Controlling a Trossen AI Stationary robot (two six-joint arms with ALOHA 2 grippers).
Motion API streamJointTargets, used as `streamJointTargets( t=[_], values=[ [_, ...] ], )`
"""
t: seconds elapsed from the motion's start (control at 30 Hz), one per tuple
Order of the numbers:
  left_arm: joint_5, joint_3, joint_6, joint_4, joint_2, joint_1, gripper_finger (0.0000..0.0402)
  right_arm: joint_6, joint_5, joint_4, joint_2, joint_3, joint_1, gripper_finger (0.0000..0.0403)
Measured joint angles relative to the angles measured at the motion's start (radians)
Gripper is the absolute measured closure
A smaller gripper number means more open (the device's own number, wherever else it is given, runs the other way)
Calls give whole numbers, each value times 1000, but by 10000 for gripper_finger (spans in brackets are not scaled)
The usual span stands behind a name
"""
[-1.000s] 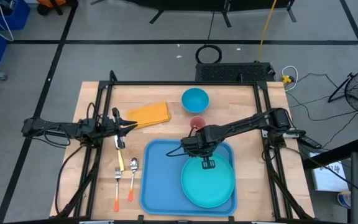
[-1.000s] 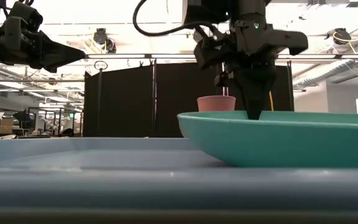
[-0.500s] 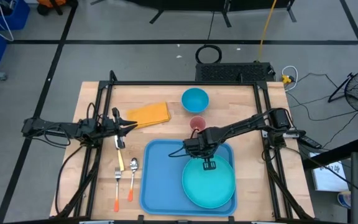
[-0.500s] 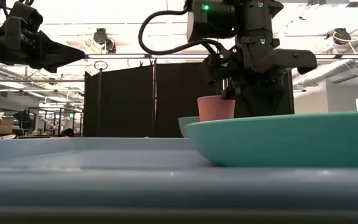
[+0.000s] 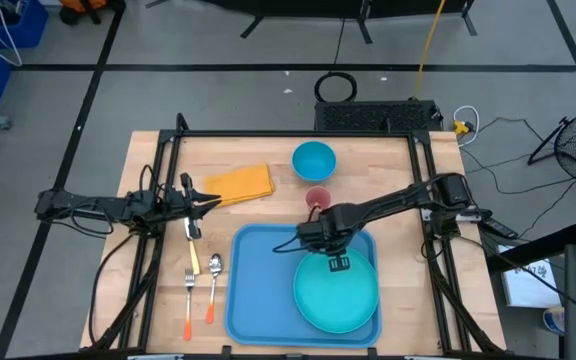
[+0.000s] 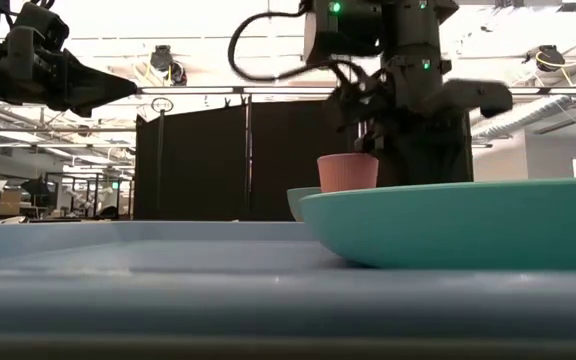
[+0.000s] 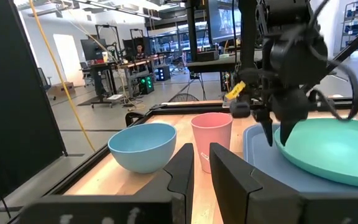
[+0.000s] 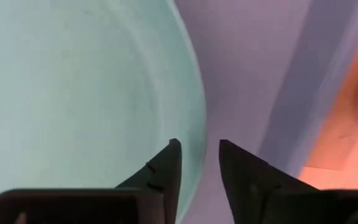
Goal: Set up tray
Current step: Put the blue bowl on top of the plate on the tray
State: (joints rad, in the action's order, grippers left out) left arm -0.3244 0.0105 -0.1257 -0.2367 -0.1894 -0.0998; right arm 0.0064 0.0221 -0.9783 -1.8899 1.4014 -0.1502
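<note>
High view shows the light-blue tray (image 5: 268,285) at the table's near edge, the teal plate (image 5: 336,295) hiding its right half. Right gripper (image 5: 339,264) hangs over the plate's far rim, fingers slightly parted, holding nothing. Left gripper (image 5: 215,198) waits near the napkin (image 5: 240,183), nearly pressed together, empty.

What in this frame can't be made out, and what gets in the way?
- Low view: the right claw's tips, hidden behind the teal plate's rim.
- Low view: the pink cup's base, hidden by the same rim.
- Right wrist view: most of the tray, cut off by the edges.
</note>
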Motion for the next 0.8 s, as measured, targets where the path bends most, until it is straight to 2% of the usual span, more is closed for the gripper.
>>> streamJointTargets(
  t=[0.13,0.3,0.4,0.5,0.57,0.67,0.8],
  values=[
    [0,0,0,0,0,0,346,-31,-5,1,100,0,14,278],
    [0,0,0,0,0,0,346,-87,-13,19,320,0,41,280],
    [0,0,0,0,0,0,346,-155,24,54,474,0,40,310],
    [0,0,0,2,0,0,346,-205,27,166,636,-30,43,362],
    [0,0,5,6,0,0,346,-213,26,269,744,-81,60,391],
    [0,0,4,10,0,0,346,-213,32,392,901,-194,94,393],
    [0,0,4,10,0,0,346,-189,37,507,1097,-422,147,401]
  ],
)
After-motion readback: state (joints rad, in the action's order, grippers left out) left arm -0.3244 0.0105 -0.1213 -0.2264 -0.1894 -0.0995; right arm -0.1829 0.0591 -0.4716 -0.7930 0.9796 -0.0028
